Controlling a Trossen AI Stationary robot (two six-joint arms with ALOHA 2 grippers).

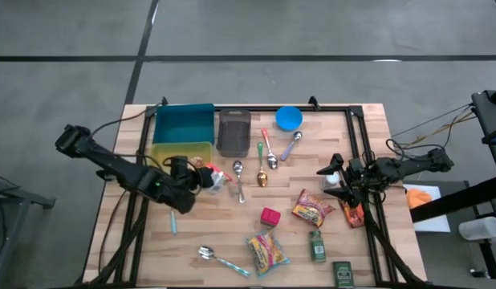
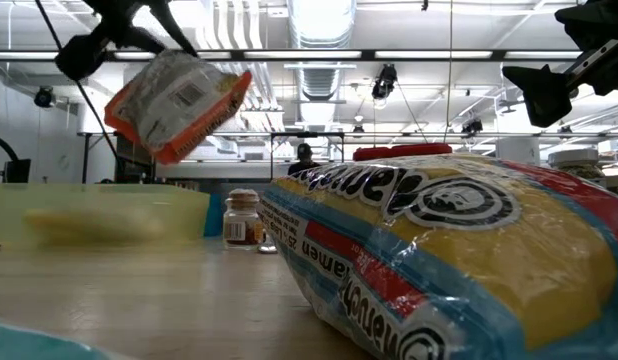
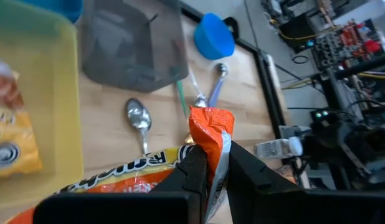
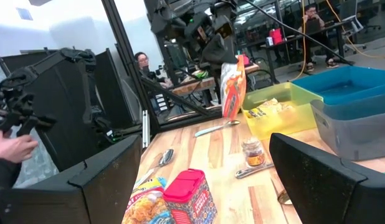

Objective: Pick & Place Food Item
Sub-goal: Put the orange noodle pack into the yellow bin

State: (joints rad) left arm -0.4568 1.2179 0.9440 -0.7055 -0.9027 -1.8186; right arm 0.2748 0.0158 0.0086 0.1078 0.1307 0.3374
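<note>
Nearest the low camera you have a yellow ramen packet [image 2: 459, 260] lying on the desk [image 1: 224, 229]; it is not the one in play.

Your left pincer [image 3: 216, 163] is clamped narrow on the crimped end of an orange ramen packet [image 3: 209, 134], and the packet hangs clear of the desk, tilted, with its long axis running down and away from the fingers [image 3: 194, 172]. In the high view the packet shows at the tip of the left arm, just beside the near corner of the yellow bin [image 1: 180, 152]. That is the relation your next move turns on: the bin lies just to the far side of the packet, on the left arm's own side of the desk, and already holds another yellow packet [image 3: 9, 146]. Judging from this, you need only a short carry over the bin's wall before you let go; the swinging lower end could catch the rim if you go in low.

Your right pincer [image 1: 331, 181] waits at the right edge of the desk, spread wide and holding nothing, with a small white bottle [image 1: 333, 180] close by it. It is well apart from the bin, so the left arm is the nearer one.

Farther off stand the grey bin [image 1: 233, 132], the blue bin [image 1: 184, 123] and the blue bowl [image 1: 288, 118].
</note>
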